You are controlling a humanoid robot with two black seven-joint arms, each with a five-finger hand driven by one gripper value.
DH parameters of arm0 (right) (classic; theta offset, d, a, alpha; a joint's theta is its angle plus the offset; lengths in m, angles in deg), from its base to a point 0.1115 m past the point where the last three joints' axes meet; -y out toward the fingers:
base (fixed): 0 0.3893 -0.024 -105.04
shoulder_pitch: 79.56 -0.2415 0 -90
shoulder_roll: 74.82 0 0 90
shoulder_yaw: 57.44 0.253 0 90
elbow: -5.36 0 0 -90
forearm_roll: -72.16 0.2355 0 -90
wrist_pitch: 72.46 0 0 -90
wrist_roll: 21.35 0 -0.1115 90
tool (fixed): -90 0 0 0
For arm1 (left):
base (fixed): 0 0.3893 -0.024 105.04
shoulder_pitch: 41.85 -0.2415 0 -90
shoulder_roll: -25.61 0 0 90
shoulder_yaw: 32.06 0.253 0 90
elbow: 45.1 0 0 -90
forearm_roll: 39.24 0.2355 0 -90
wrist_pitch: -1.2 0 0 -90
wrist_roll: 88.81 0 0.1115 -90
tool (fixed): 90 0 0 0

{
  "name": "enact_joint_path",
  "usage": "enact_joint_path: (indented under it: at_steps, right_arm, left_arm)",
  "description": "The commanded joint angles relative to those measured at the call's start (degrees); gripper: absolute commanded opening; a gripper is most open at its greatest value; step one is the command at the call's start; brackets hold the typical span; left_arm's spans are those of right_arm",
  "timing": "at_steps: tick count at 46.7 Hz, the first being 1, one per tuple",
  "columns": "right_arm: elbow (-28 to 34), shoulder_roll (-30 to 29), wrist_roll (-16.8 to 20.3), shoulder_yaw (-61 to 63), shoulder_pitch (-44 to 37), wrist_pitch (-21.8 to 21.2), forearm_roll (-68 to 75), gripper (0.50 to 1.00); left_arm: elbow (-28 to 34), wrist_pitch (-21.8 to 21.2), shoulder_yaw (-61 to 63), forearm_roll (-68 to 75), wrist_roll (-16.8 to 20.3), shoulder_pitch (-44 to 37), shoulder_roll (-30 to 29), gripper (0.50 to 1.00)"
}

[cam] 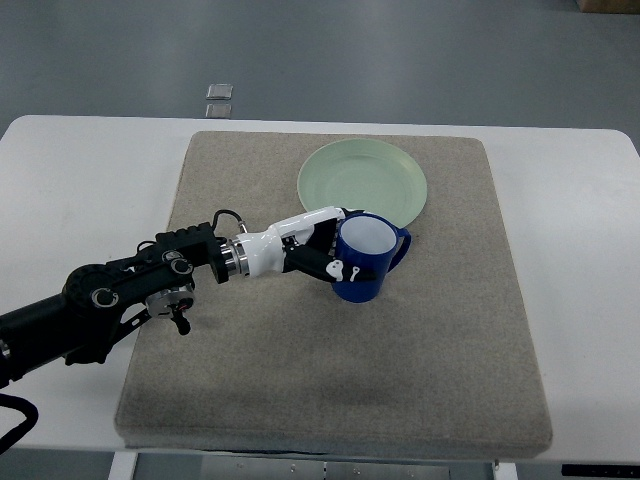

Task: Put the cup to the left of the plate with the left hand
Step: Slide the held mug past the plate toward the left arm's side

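Note:
A blue cup with a white inside and a handle pointing right is held just above the grey mat, just below the pale green plate. My left hand reaches in from the lower left on a black arm. Its white and black fingers wrap around the cup's left side, and a fingertip lies across the cup's front. The cup's rim sits close to the plate's lower edge. No right arm shows.
The grey mat covers most of the white table. Two small grey squares lie on the floor beyond the table's far edge. Open mat stretches to the left of the plate and along the front.

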Motion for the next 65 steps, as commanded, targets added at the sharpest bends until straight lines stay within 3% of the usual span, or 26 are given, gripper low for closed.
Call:
enact_joint_path:
  at_steps: [1, 20, 31, 57, 65]
  right_arm:
    - [0.0, 0.0, 0.0, 0.0, 0.07, -0.02, 0.0, 0.932]
    - [0.0, 0.0, 0.0, 0.0, 0.07, -0.02, 0.0, 0.932]
    - [0.0, 0.0, 0.0, 0.0, -0.02, -0.02, 0.0, 0.932]
    - [0.0, 0.0, 0.0, 0.0, -0.02, 0.07, 0.0, 0.932]
    - [0.0, 0.0, 0.0, 0.0, -0.02, 0.07, 0.0, 0.932]
  left_arm:
    - [-0.09, -0.94, -1.16, 0.0, 0.01, -0.09, 0.31, 0.626]
    - [0.61, -8.41, -8.02, -0.08, 0.01, -0.44, -0.39, 0.63]
    - [5.35, -14.04, -10.3, -0.09, 0.09, -0.44, -1.45, 0.645]
    - [17.04, -13.69, -15.14, -0.35, 0.09, -0.27, -1.45, 0.656]
    - [19.68, -13.78, -16.28, -0.35, 0.09, -0.18, -1.45, 0.683]
